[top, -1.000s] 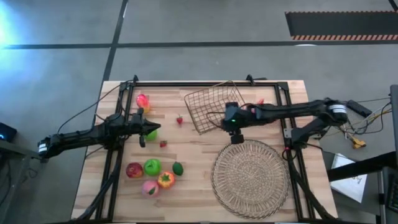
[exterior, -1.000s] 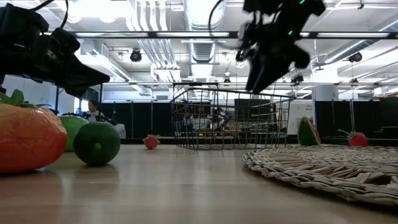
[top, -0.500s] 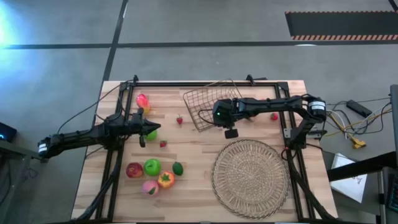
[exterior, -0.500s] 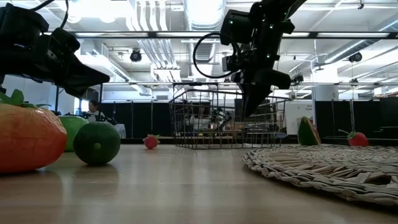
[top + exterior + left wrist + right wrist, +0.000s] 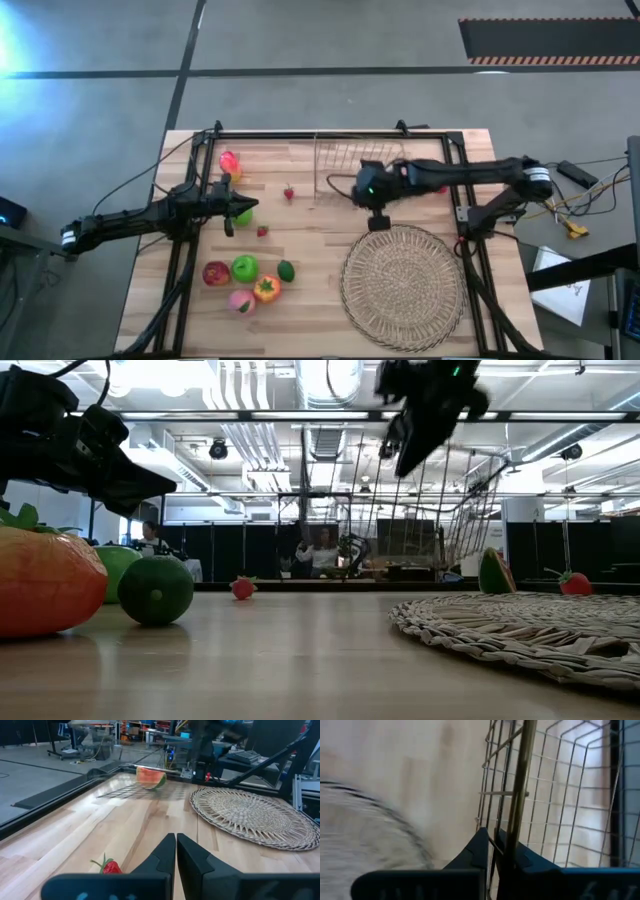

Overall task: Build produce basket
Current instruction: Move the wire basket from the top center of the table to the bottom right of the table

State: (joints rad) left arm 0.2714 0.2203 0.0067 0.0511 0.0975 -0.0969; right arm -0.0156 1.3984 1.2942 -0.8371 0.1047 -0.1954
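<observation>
Clamped on the rim wire of the basket (image 5: 350, 170), my right gripper (image 5: 372, 200) sits near the middle of the table (image 5: 300, 290) in the high view, with the basket tipped up on its side toward the far edge, just beyond the round straw mat (image 5: 403, 285). From up there I also see my left gripper (image 5: 243, 205), fingers pressed together and holding nothing, waiting beside a green fruit (image 5: 243, 216), with a pink piece (image 5: 229, 161) near the far left corner, two small red berries (image 5: 289, 192) between the arms, and a cluster of fruit (image 5: 246, 280) at the near left. Low view: the right gripper (image 5: 410, 455) hangs high, and the basket (image 5: 400, 525) is lifted and tilted, its wires clear of the tabletop on at least one side; an orange fruit (image 5: 45, 580) and a dark green one (image 5: 155, 590) sit close to the camera, and the mat (image 5: 520, 635) lies at the right. Left wrist view: my shut fingers (image 5: 165, 855) point across the wood past a berry (image 5: 111, 866) toward a watermelon slice (image 5: 150, 776) and the mat (image 5: 250, 817). Right wrist view: the fingers (image 5: 480, 850) pinch one brass-coloured wire of the basket (image 5: 555, 795), mesh to one side and the blurred mat (image 5: 375, 825) to the other.
</observation>
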